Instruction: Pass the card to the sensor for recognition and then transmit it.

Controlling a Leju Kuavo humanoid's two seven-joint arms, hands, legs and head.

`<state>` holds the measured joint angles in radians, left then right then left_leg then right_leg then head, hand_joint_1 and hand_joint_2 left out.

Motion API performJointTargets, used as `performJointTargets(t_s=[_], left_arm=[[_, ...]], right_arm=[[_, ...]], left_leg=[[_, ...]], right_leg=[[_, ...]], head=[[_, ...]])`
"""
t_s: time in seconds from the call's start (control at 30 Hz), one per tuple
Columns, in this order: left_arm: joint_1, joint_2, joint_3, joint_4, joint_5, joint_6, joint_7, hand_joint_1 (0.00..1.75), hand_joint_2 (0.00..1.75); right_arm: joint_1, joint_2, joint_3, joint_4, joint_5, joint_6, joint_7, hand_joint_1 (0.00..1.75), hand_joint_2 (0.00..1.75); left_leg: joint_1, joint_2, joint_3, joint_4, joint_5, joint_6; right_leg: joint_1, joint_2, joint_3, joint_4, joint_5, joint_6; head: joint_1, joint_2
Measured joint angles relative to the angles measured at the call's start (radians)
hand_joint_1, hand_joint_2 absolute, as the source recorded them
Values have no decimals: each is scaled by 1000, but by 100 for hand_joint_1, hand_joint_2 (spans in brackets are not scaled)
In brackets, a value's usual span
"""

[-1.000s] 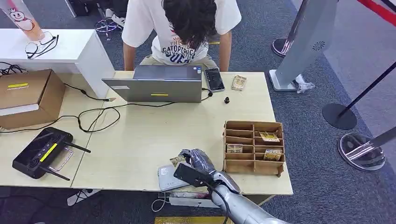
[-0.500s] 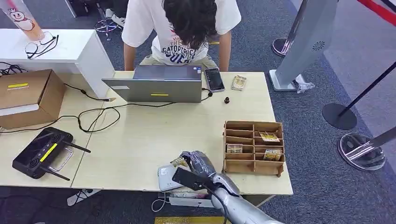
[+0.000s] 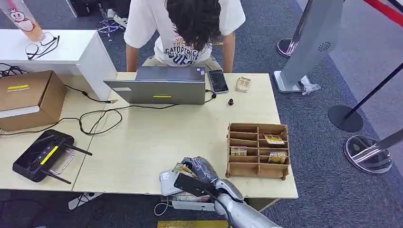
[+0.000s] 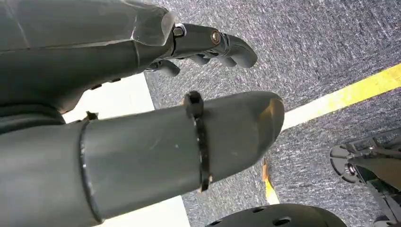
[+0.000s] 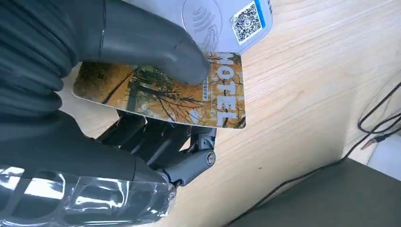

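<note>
Orange and printed with autumn trees, the card [image 5: 161,97] is lying pinched in the right hand [image 3: 202,169], the thumb [image 5: 156,47] pressing on its face and the dark fingers [image 5: 161,139] supporting it from beneath; the far end, bearing the word HOTEL, is projecting free of the grip; in the head view the card [image 3: 179,167] is showing as a small patch at the hand's leading edge, near the front edge of the table [image 3: 142,142]; the sensor [image 5: 227,19], a pale pad with a wave symbol and a QR code, is lying flat on the wood, and the card's far corner is sitting just at its near edge, though contact cannot be confirmed; the sensor [image 3: 167,180] is also appearing beside the hand in the head view; the card is judged light, thin, stiff and smooth, hence liable to slide between the pads if the pinch is loosened, and is best held by the end away from the sensor so the free part can be presented flat; the left hand [image 4: 198,71] is hanging over grey carpet, holding nothing, its fingers somewhat curled yet apart from the thumb; the wooden rack [image 3: 258,150] to the right is holding further cards; a person is sitting behind a laptop [image 3: 159,85] at the far side.
</note>
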<state>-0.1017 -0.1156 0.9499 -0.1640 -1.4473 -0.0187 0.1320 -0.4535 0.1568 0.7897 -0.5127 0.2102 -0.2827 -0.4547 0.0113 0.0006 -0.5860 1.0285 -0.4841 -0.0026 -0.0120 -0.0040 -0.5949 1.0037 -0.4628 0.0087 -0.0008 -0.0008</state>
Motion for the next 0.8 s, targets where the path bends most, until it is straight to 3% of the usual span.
performJointTargets(t_s=[0.8], left_arm=[[0,1,1,0,8,-7,-3,0,0]], right_arm=[[2,5,0,0,-5,10,-7,175,175]], left_leg=[[0,0,0,0,0,0]], right_leg=[[0,0,0,0,0,0]], head=[[0,0]])
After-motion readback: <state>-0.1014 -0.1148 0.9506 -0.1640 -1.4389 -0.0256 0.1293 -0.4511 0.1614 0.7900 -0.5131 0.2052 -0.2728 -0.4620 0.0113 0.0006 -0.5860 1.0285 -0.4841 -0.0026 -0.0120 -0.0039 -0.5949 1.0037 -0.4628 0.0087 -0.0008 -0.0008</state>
